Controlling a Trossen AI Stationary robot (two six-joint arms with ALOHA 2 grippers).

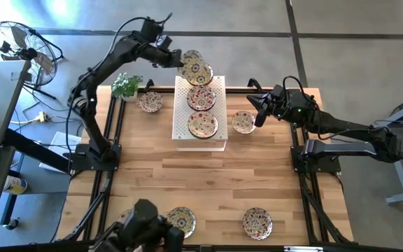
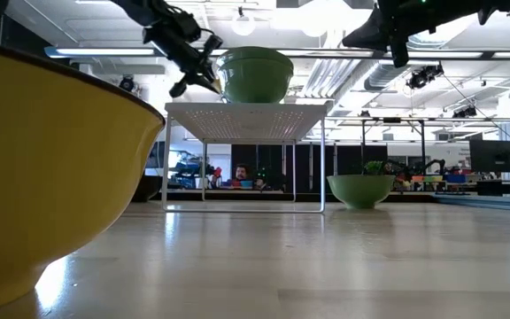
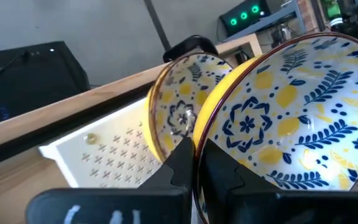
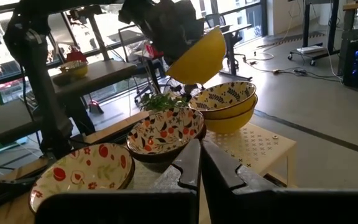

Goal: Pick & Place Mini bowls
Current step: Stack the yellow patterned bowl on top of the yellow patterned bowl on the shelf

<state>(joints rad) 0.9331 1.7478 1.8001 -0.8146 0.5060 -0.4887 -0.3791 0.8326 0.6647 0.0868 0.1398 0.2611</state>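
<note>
My left gripper (image 1: pixel 176 60) reaches over the far end of the white perforated rack (image 1: pixel 215 85) and is shut on a mini bowl (image 3: pixel 291 118), yellow outside with blue leaves and lemons inside. The bowl hangs tipped just above a stack of two mini bowls (image 4: pixel 224 106) that rests on the rack's far end. Two red-flowered mini bowls (image 1: pixel 201 97) (image 1: pixel 203 125) also sit on the rack. My right gripper (image 1: pixel 257 112) hovers shut and empty to the right of the rack, above a mini bowl (image 1: pixel 243 122) on the table. My left gripper pinches the bowl's rim (image 3: pixel 199 144), one finger inside the bowl and one on its yellow outer wall. The fingers come slanting down from the table's left. The bowl is lifted clear and tipped steeply on edge, with its yellow underside (image 4: pixel 199 57) toward the right arm.
More mini bowls lie on the table left of the rack (image 1: pixel 150 102) and along the near edge (image 1: pixel 180 220) (image 1: pixel 257 222). A small green plant (image 1: pixel 126 85) stands at the far left corner. The bare wood in the table's middle (image 1: pixel 208 182) is free.
</note>
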